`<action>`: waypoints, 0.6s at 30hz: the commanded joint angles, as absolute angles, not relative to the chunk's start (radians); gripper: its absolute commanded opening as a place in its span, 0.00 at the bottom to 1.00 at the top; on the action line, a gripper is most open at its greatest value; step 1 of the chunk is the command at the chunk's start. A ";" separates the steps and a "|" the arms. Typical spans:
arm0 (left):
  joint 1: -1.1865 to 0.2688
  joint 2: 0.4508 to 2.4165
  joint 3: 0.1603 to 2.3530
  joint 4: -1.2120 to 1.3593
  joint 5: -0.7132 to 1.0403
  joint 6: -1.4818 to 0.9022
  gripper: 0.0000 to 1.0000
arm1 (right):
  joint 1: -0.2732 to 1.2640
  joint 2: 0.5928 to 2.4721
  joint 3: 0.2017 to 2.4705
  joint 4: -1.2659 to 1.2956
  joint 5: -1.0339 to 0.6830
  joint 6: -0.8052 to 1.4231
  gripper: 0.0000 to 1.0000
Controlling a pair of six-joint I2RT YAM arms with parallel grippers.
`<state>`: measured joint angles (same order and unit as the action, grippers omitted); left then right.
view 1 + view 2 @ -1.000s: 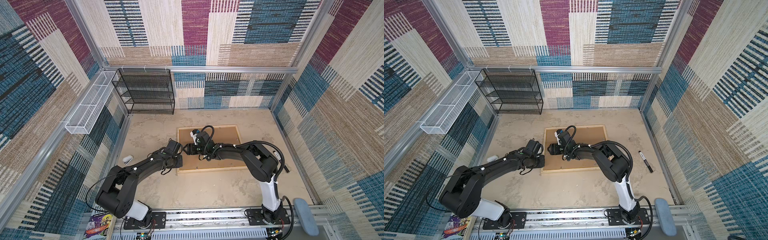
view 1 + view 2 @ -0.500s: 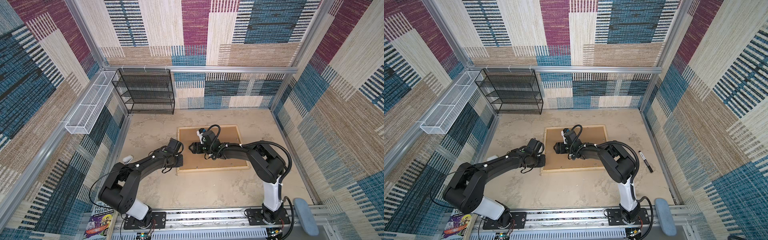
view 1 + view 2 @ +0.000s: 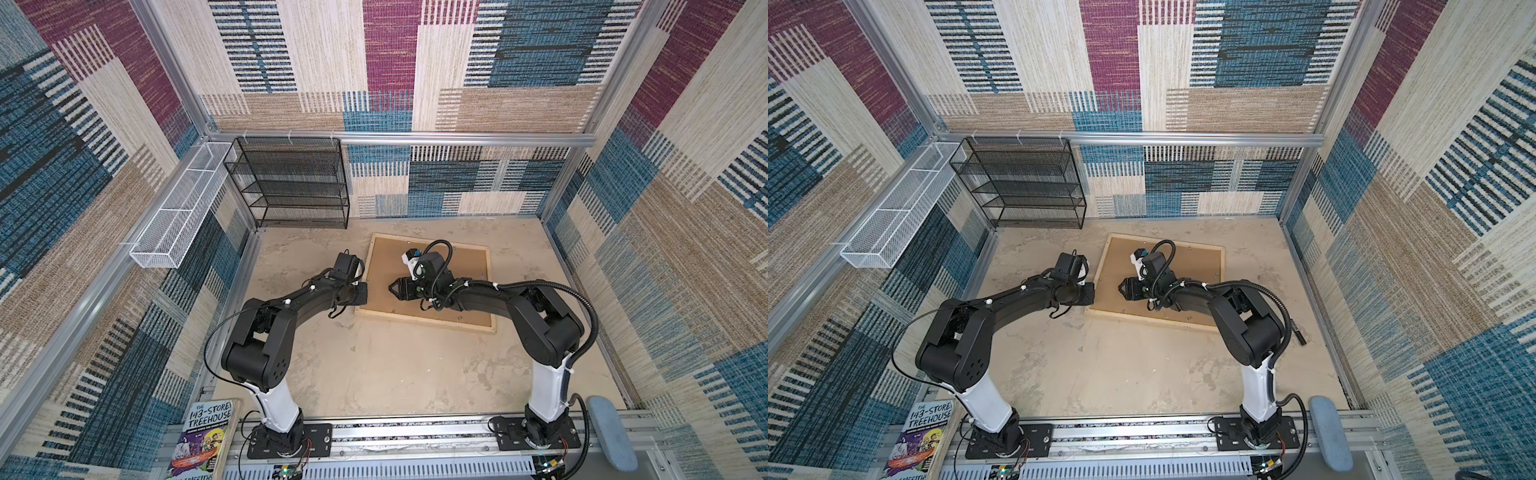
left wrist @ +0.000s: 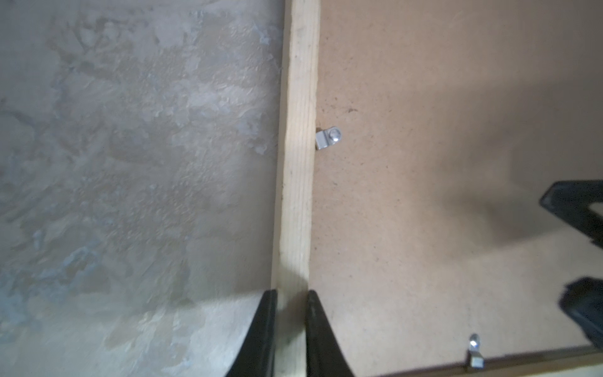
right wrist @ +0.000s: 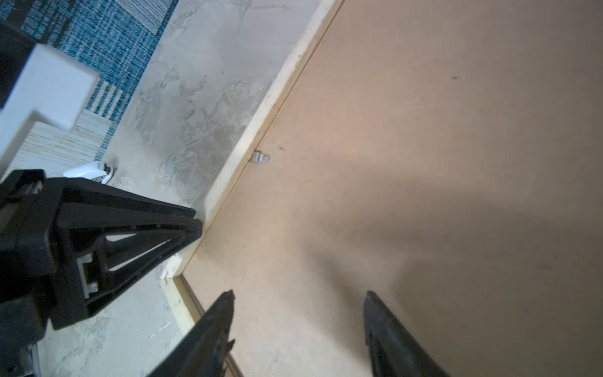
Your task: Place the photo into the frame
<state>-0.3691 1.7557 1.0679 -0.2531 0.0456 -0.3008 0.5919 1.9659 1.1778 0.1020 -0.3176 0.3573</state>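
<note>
The frame (image 3: 424,322) (image 3: 1142,316) of pale wood lies back-up on the table, filled by a plain brown backing board (image 3: 457,266) (image 3: 1192,266). The photo is hidden. My left gripper (image 3: 362,293) (image 3: 1091,293) (image 4: 291,293) is shut on the frame's left strip (image 4: 298,163), one finger on each side of it. My right gripper (image 3: 391,287) (image 3: 1121,287) (image 5: 298,293) hovers open over the board (image 5: 424,130) near that strip (image 5: 261,114), with nothing between its fingers. Small metal clips (image 4: 329,142) (image 5: 261,158) sit along the strip's inner edge.
A black wire shelf (image 3: 299,187) stands at the back left and a white wire basket (image 3: 183,208) hangs on the left wall. A black marker (image 3: 1296,330) lies right of the frame. A book (image 3: 203,436) leans at the front left.
My right gripper has drawn back to the right over the board, away from the left gripper. The left gripper stays shut on the frame's strip.
</note>
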 commanded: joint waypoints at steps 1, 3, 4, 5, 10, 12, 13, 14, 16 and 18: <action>-0.367 1.759 1.080 -0.257 0.068 -0.278 0.09 | 0.594 2.016 1.234 0.149 -0.397 0.302 0.43; -0.366 1.761 1.080 -0.271 0.062 -0.290 0.08 | 0.601 2.053 1.275 0.154 -0.398 0.270 0.33; -0.366 1.760 1.080 -0.277 0.061 -0.298 0.08 | 0.604 2.068 1.295 0.151 -0.392 0.258 0.30; -0.367 1.760 1.079 -0.283 0.066 -0.313 0.08 | 0.606 2.083 1.315 0.145 -0.382 0.250 0.27; -0.371 1.752 1.039 -0.281 0.099 -0.390 0.07 | 0.622 2.135 1.353 0.160 -0.402 0.248 0.21; -0.375 1.744 1.012 -0.267 0.100 -0.414 0.07 | 0.640 2.156 1.363 0.162 -0.395 0.250 0.22; -0.377 1.740 0.999 -0.259 0.101 -0.422 0.07 | 0.648 2.166 1.369 0.163 -0.392 0.250 0.24; -0.379 1.733 0.987 -0.253 0.101 -0.432 0.07 | 0.655 2.177 1.373 0.169 -0.386 0.252 0.27; -0.382 1.725 0.972 -0.247 0.103 -0.449 0.07 | 0.668 2.199 1.387 0.171 -0.368 0.258 0.32; -0.388 1.717 0.960 -0.246 0.101 -0.462 0.06 | 0.678 2.217 1.400 0.169 -0.340 0.261 0.35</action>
